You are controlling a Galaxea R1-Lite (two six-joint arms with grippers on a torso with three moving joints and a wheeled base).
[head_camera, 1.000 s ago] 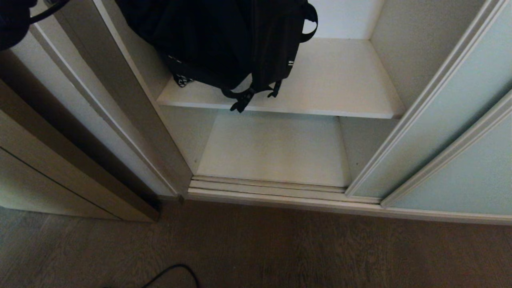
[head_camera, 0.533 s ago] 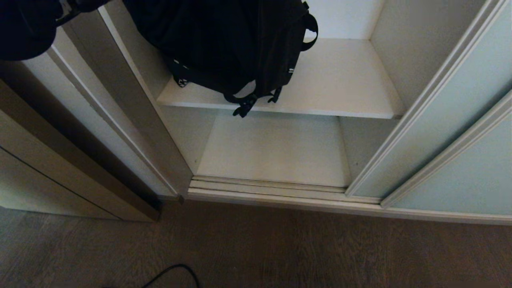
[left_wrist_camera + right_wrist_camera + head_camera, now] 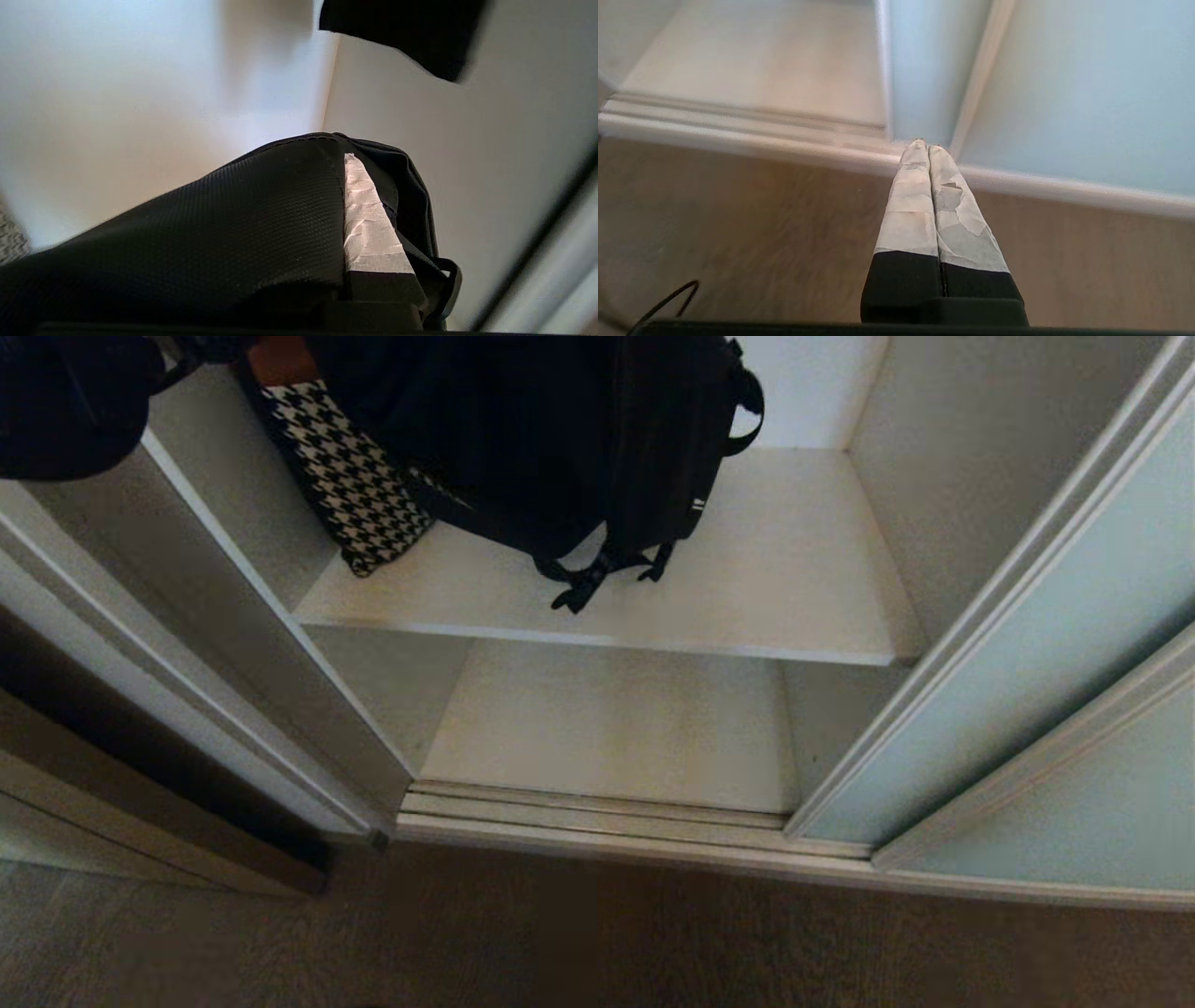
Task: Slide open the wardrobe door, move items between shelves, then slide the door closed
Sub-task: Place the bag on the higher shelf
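Black fabric bag (image 3: 233, 233) hangs clamped in the left end effector (image 3: 369, 219) above the shelf (image 3: 747, 588).

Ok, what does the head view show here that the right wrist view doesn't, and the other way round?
Only the head view shows the black bag hanging over the upper shelf, with a houndstooth-patterned item beside it at the shelf's left end.

Only the right wrist view shows the right claw, shut and empty, hanging low over the brown floor, plus a black cable on that floor.

Both show the bare lower shelf, the door track in front of it, and the mint-green sliding wardrobe door pushed open to the right.
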